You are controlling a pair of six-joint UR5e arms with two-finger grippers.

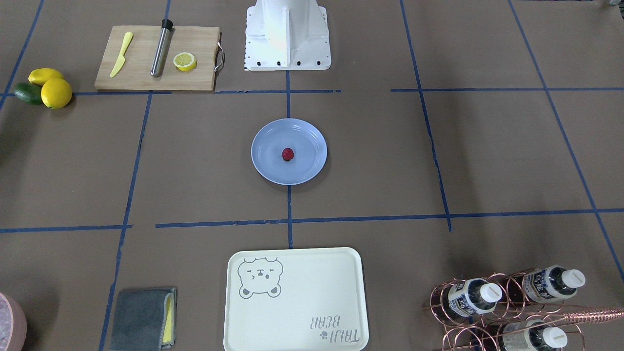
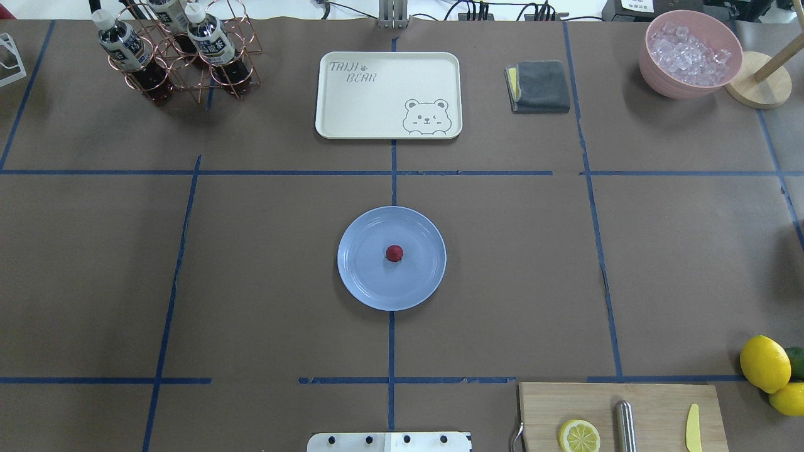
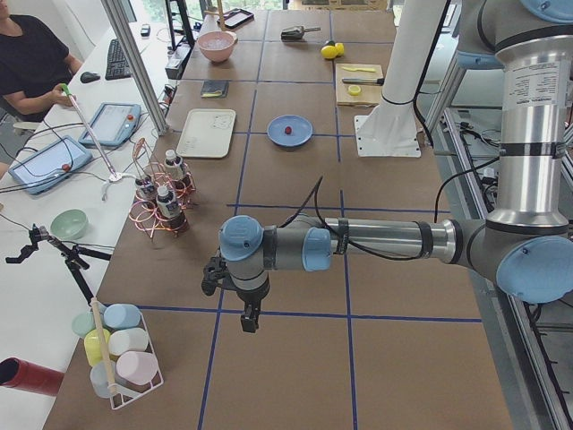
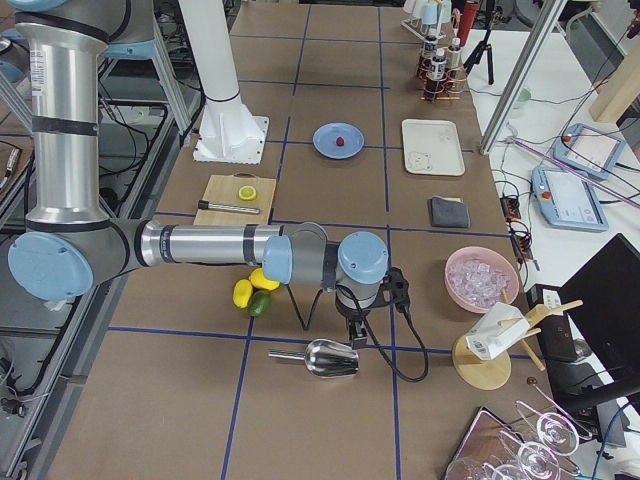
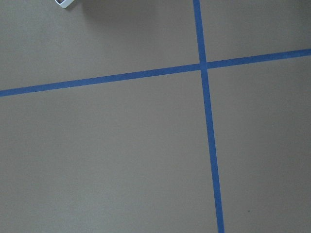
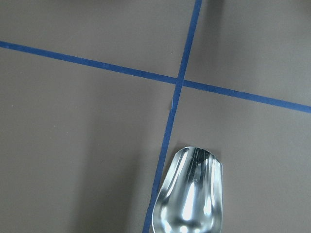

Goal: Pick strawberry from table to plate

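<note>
The strawberry (image 1: pixel 287 154) (image 2: pixel 394 253) lies in the middle of the light-blue plate (image 1: pixel 271 139) (image 2: pixel 364 279), which sits at the centre of the table (image 1: pixel 487 156). No gripper is near it. The left gripper (image 3: pixel 248 319) hangs over bare table far out at the robot's left end, and it shows only in the exterior left view, so I cannot tell its state. The right gripper (image 4: pixel 355 335) hovers at the opposite end high above the table near a metal scoop (image 4: pixel 320 358) (image 6: pixel 192 194), seen only in the exterior right view. I cannot tell its state either.
A cream bear tray (image 2: pixel 388 94), a wire rack of bottles (image 2: pixel 173 50), a folded grey cloth (image 2: pixel 540 86) and a pink bowl of ice (image 2: pixel 689 53) line the far side. The cutting board (image 2: pixel 622 417) and lemons (image 2: pixel 766 364) lie near the robot's right.
</note>
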